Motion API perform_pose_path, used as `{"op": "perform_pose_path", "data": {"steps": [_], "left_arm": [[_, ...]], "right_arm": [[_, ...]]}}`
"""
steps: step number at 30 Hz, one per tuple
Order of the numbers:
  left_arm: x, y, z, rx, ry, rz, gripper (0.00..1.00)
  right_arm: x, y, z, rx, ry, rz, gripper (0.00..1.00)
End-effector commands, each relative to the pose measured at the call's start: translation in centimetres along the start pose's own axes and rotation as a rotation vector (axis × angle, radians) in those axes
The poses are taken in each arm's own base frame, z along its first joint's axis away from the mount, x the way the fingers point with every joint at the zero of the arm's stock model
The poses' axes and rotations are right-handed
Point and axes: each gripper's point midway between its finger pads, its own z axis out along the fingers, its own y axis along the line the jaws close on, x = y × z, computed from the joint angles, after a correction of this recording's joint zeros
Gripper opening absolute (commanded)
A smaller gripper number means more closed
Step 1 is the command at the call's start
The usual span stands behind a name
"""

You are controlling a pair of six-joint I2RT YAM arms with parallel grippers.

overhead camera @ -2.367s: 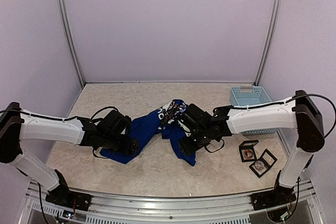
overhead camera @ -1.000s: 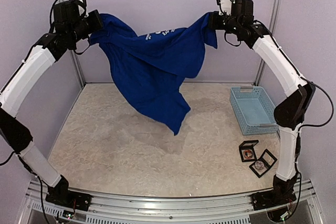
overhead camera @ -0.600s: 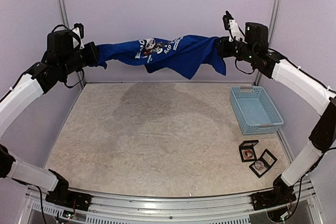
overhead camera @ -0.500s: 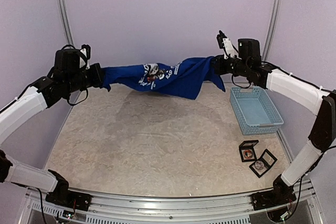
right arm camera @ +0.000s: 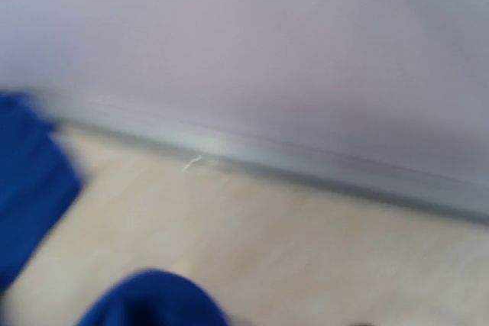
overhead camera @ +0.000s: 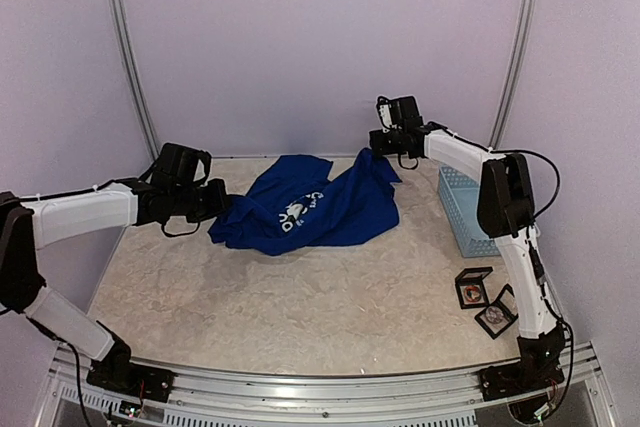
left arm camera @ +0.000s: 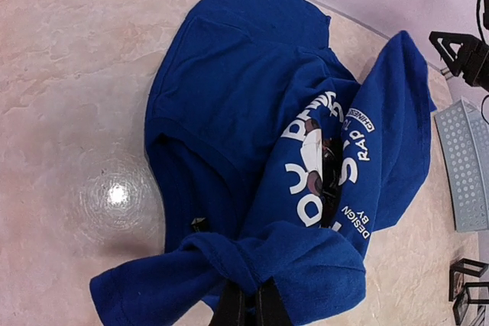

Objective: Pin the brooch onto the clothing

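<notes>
The clothing, a royal-blue T-shirt (overhead camera: 300, 205) with white lettering, lies crumpled on the table. My left gripper (overhead camera: 222, 209) is shut on a bunched fold at its left edge, and the left wrist view shows the dark fingers (left arm camera: 246, 307) pinching that cloth (left arm camera: 252, 181). My right gripper (overhead camera: 380, 139) hangs just above the shirt's far right corner. It is open with nothing in it (left arm camera: 437, 53). The right wrist view is blurred and shows mostly the back wall and its metal rail, with some blue cloth (right arm camera: 30, 188) and bare table. Two black-framed cases (overhead camera: 473, 288) (overhead camera: 500, 310) each hold a small round piece, perhaps the brooch.
A light-blue plastic basket (overhead camera: 465, 209) stands at the right, beside the right arm's upper link. The cases lie in front of it near the right edge. Walls with metal posts close the back and sides.
The shirt, held stretched in the air between both grippers, has come down onto the table. The right gripper has let go of its corner; the left still holds its end.
</notes>
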Motion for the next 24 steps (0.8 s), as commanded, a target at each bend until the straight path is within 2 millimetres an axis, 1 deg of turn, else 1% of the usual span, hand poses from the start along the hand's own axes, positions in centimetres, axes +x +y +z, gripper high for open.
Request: {"op": "perform_pose_path", "data": {"steps": [1,3,4,5,6,7,8,9,11,13,14,17,20,22,24], "left_arm": [[-1.5,-2.0,1.1,0.073,-0.038,-0.008,0.00],[-1.0,-1.8,1.4,0.072,-0.030,-0.002,0.00],[-0.7,-1.6,1.5,0.069,-0.025,-0.001,0.00],[-0.7,-1.5,1.5,0.067,-0.026,-0.002,0.00],[-0.5,-1.4,1.6,0.066,-0.023,-0.002,0.00],[-0.4,-1.2,1.7,0.063,-0.021,0.001,0.00],[-0.3,-1.1,1.6,0.061,-0.021,0.001,0.00],[-0.1,-1.0,1.7,0.059,-0.021,0.001,0.00],[0.1,-0.8,1.6,0.060,-0.022,-0.001,0.00],[0.2,-0.7,1.5,0.060,-0.023,0.001,0.00],[0.3,-0.6,1.5,0.059,-0.020,0.003,0.00],[0.3,-0.6,1.4,0.061,-0.016,0.007,0.00],[0.2,-0.4,1.0,0.051,-0.025,0.013,0.00],[0.0,-0.4,0.7,0.049,-0.029,0.014,0.00],[0.0,-0.3,0.4,0.046,-0.032,0.018,0.00]], "right_arm": [[0.5,-4.2,0.0,0.163,0.109,-0.019,0.73],[1.2,-4.0,-1.2,0.147,0.143,-0.039,0.81],[1.2,-4.0,-2.3,0.141,0.151,-0.041,0.84],[1.7,-3.8,-3.4,0.138,0.167,-0.044,0.85],[1.5,-3.5,-4.9,0.132,0.167,-0.044,0.84],[2.4,-2.9,-6.1,0.115,0.178,-0.043,0.83],[3.5,-2.1,-7.2,0.093,0.186,-0.035,0.82],[5.5,-1.2,-8.5,0.058,0.211,-0.024,0.81],[9.2,0.7,-9.3,-0.018,0.260,0.011,0.79],[12.3,2.0,-9.5,-0.065,0.322,0.046,0.78],[13.4,2.6,-9.3,-0.087,0.346,0.060,0.78],[16.0,4.0,-8.0,-0.150,0.391,0.090,0.71],[18.1,5.0,-6.9,-0.189,0.457,0.120,0.66],[19.0,5.3,-6.8,-0.204,0.477,0.133,0.62],[19.2,5.3,-7.2,-0.202,0.481,0.140,0.58]]}}
